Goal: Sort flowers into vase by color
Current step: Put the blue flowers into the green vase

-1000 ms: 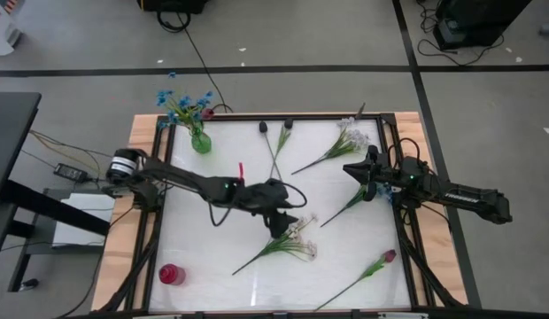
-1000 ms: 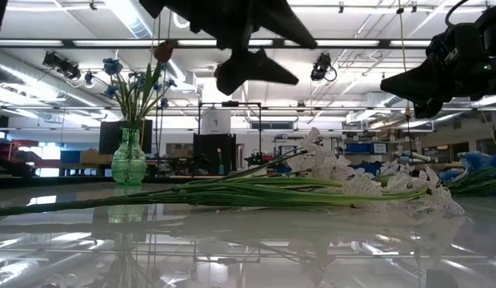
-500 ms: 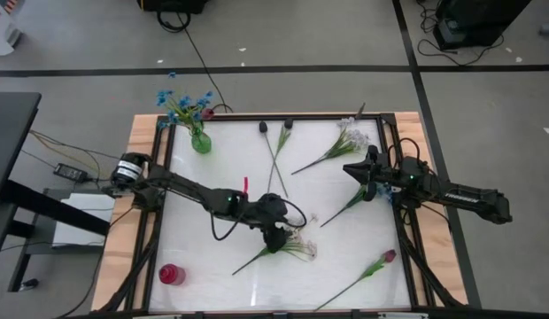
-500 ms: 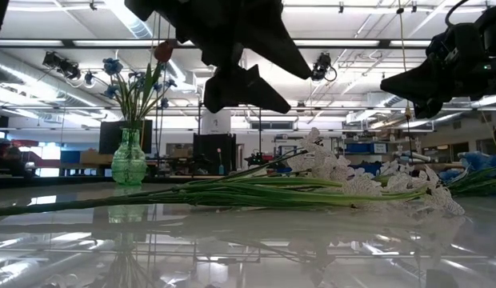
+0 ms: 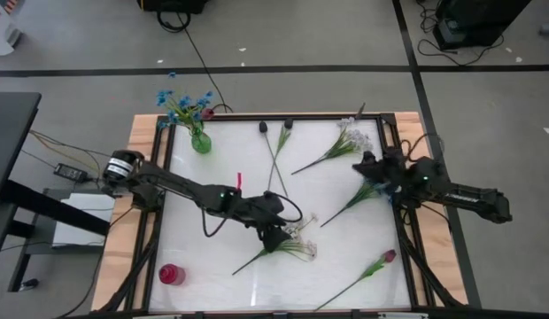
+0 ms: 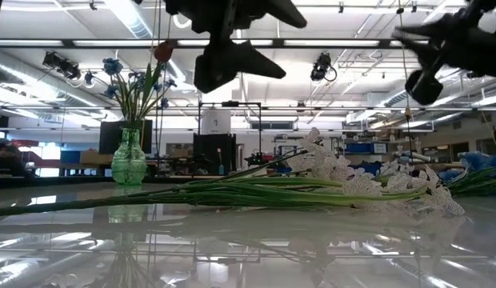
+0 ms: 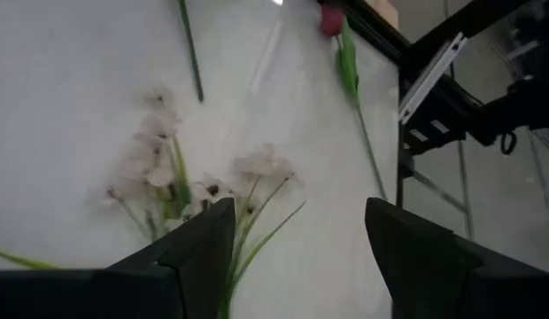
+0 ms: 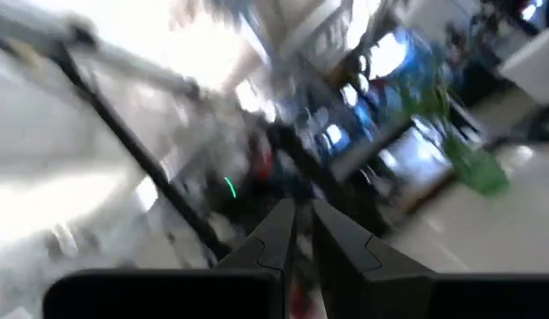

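Observation:
A spray of small white flowers (image 5: 292, 245) lies flat on the white table (image 5: 212, 266), near its middle. My left gripper (image 5: 274, 236) hovers open just above it. In the left wrist view the blossoms (image 7: 181, 190) show below and between the two fingers of my left gripper (image 7: 297, 235), untouched. A green vase (image 5: 200, 141) at the far left corner holds blue flowers. My right gripper (image 5: 361, 165) is shut and empty in the air at the table's right edge, tipped upward.
More flowers lie on the table: two dark buds (image 5: 274, 127) at the far edge, a white spray (image 5: 349, 140) far right, a green stem (image 5: 350, 206) by the right arm, a pink tulip (image 5: 387, 257) near right. A red vase (image 5: 171, 275) stands near left.
My left gripper has shifted a little toward the table's near left above the white spray and rolled, staying open. My right gripper has rolled and tipped upward, rising slightly at the right edge. No flower has moved.

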`<state>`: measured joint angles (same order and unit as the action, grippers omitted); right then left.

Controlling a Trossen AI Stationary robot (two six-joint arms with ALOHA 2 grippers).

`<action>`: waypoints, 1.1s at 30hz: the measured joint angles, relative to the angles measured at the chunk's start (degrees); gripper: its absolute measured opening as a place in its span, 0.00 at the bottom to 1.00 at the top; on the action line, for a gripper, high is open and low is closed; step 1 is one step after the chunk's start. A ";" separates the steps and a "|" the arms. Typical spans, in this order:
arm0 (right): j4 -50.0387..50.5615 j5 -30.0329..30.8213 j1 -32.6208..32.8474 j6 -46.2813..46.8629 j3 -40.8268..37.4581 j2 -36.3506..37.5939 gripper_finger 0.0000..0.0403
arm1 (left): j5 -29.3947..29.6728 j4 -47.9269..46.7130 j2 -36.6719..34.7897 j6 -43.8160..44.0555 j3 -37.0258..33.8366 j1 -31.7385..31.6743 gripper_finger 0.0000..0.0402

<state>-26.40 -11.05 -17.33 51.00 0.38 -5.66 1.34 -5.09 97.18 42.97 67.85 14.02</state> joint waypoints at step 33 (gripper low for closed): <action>13.77 10.12 15.89 42.24 17.52 -27.34 0.12 | -6.31 -20.13 -4.30 -20.42 0.00 -18.38 0.64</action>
<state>-12.63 -0.93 -1.44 93.25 17.90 -33.00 -4.97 -25.22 92.88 22.55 67.85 -4.36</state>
